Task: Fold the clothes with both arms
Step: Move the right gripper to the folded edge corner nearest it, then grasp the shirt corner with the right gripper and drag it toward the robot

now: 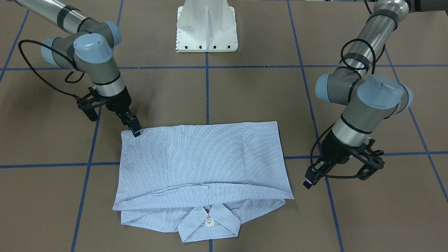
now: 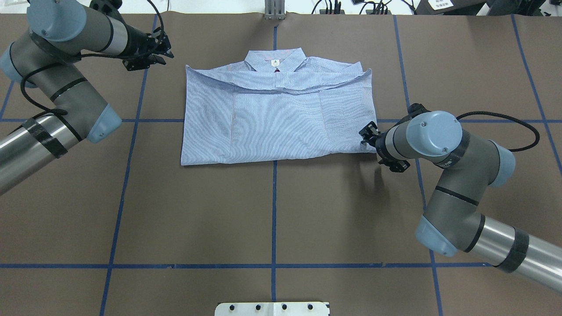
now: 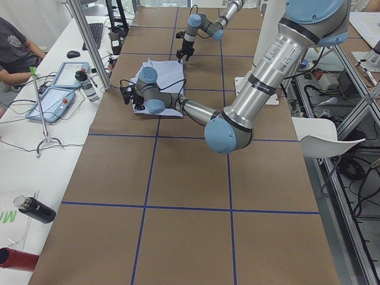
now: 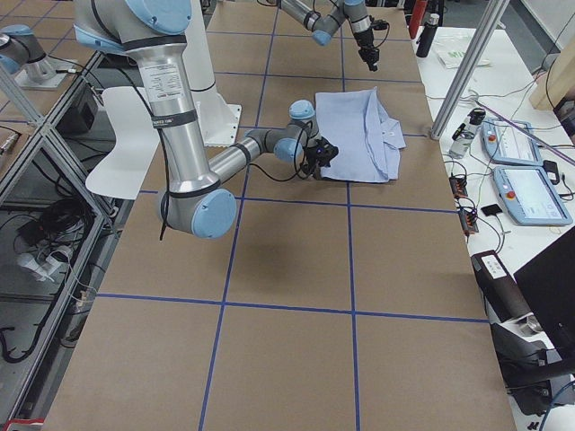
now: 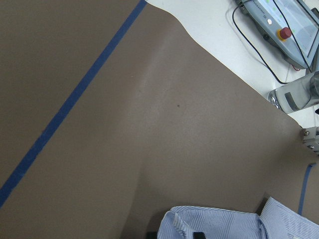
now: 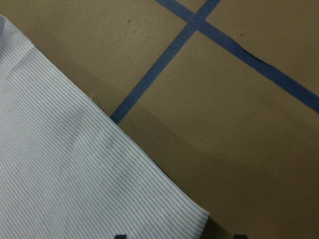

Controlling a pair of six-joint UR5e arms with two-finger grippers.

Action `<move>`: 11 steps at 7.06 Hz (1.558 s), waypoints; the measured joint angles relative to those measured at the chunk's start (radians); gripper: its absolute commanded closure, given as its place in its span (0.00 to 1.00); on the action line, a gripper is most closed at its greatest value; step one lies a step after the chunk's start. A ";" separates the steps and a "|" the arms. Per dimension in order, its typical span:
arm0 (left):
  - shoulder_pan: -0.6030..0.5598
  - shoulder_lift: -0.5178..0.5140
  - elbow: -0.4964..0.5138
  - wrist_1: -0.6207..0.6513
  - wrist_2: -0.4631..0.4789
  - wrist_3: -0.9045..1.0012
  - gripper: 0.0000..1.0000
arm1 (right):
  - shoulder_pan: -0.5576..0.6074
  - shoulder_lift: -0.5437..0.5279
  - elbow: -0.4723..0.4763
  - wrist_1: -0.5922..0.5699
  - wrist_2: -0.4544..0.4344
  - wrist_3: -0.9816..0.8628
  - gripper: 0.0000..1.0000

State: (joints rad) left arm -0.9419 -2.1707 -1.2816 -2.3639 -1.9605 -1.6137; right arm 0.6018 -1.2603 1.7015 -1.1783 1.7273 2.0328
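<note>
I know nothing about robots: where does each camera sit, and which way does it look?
Front view: across the table, facing the robot's white base; right arm on the picture's left, left arm on its right.
Overhead: above the robot's base, looking down on the shirt; both arms.
Left side: table's end, looking along it; left arm near.
Right side: opposite end; right arm near.
Left wrist: down at table and shirt edge; hardly any robot.
Right wrist: down at a shirt corner; hardly any robot.
Shared: all show the shirt.

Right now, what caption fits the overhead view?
Folded striped shirt lies flat; right gripper at its near corner, left gripper apart.
</note>
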 measured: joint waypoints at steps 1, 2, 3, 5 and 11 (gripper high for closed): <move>0.000 0.000 0.000 0.000 0.000 0.000 0.64 | -0.005 0.000 -0.008 0.000 -0.006 0.000 0.50; 0.000 -0.001 -0.001 0.000 0.000 0.000 0.64 | -0.010 0.000 -0.012 0.000 -0.016 0.002 0.90; 0.000 -0.002 -0.001 0.000 0.000 -0.001 0.64 | -0.012 0.000 -0.012 -0.001 -0.021 0.004 1.00; 0.000 -0.001 -0.002 0.000 0.001 -0.001 0.64 | -0.013 0.001 -0.012 -0.001 -0.019 0.005 1.00; 0.000 0.009 -0.021 0.000 0.001 0.000 0.64 | -0.061 -0.150 0.277 -0.049 0.087 0.020 1.00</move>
State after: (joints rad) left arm -0.9419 -2.1617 -1.3021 -2.3643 -1.9599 -1.6141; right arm 0.5408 -1.4106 1.9781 -1.2270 1.8146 2.0528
